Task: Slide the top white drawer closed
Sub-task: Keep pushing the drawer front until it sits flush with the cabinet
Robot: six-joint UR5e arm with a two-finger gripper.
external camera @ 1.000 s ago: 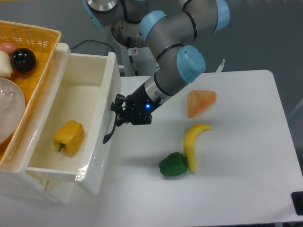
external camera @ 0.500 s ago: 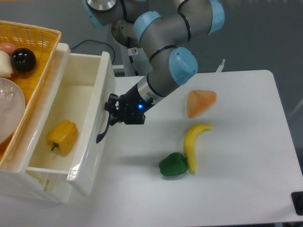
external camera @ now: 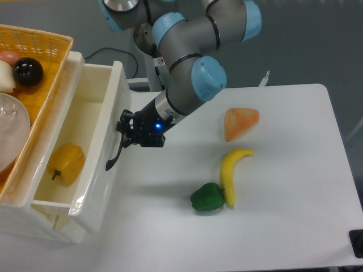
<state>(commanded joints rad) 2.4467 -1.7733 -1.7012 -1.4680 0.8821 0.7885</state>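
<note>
The top white drawer (external camera: 102, 164) stands partly open at the left, its glossy front panel facing right with a curved black handle (external camera: 115, 154). Inside it lies a yellow bell pepper (external camera: 67, 164). My gripper (external camera: 126, 135) presses against the front panel at the handle; its black fingers sit close together by the handle, and I cannot tell whether they are shut or hold it. The grey and blue arm reaches down from the top centre.
An orange woven basket (external camera: 48, 45) with a black ball (external camera: 28, 72) and a clear bowl sits on top of the cabinet at the left. On the white table lie an orange wedge (external camera: 240, 122), a banana (external camera: 231, 171) and a green pepper (external camera: 207, 198).
The gripper has moved left, pushing the drawer front further in. The opening is narrower and the yellow pepper has shifted left with the drawer.
</note>
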